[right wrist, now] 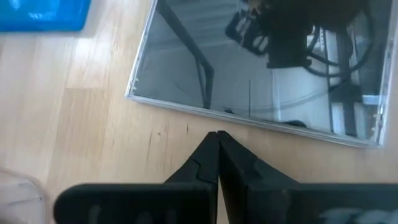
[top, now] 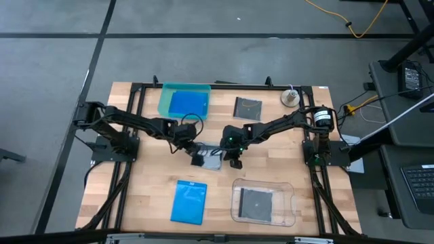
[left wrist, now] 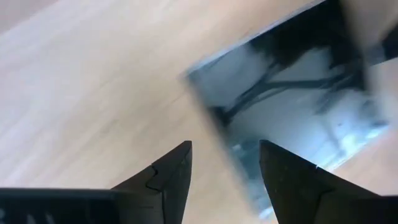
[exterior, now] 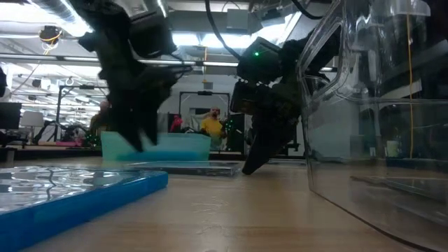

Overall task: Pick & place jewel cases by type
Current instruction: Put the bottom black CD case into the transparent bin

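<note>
Worktop (top: 142, 183) of pale wood carries five flat cases, and both arms meet over one of them at its middle. That grey square case (top: 211, 160) lies flat on the wood between the two tools. The left tool (top: 197, 158) hangs at one edge of it with its two fingers (left wrist: 168, 171) spread apart, the case edge showing in the gap between them; they do not look pressed onto it. The right tool (top: 235, 161) stands just beside the opposite edge with its fingers (right wrist: 208, 163) pressed together, tip on or just above the bare wood, holding nothing. In the right wrist view the case's glossy face (right wrist: 261, 68) mirrors the arm above it.

In the high view, a blue case (top: 184, 105) lies inside the teal tray (top: 165, 95) at the far side, and another grey case (top: 247, 108) sits on the wood just beside that tray. Near the front edge a second blue case (top: 189, 201) lies on the worktop, well apart from the tools. Beside it stands the clear tray (top: 290, 215) with a grey case (top: 258, 202) inside. A small round object (top: 290, 97) sits near the far right corner.

In the low view, the blue case (exterior: 77, 192) fills the near left and the clear tray's wall (exterior: 371, 105) the right.
</note>
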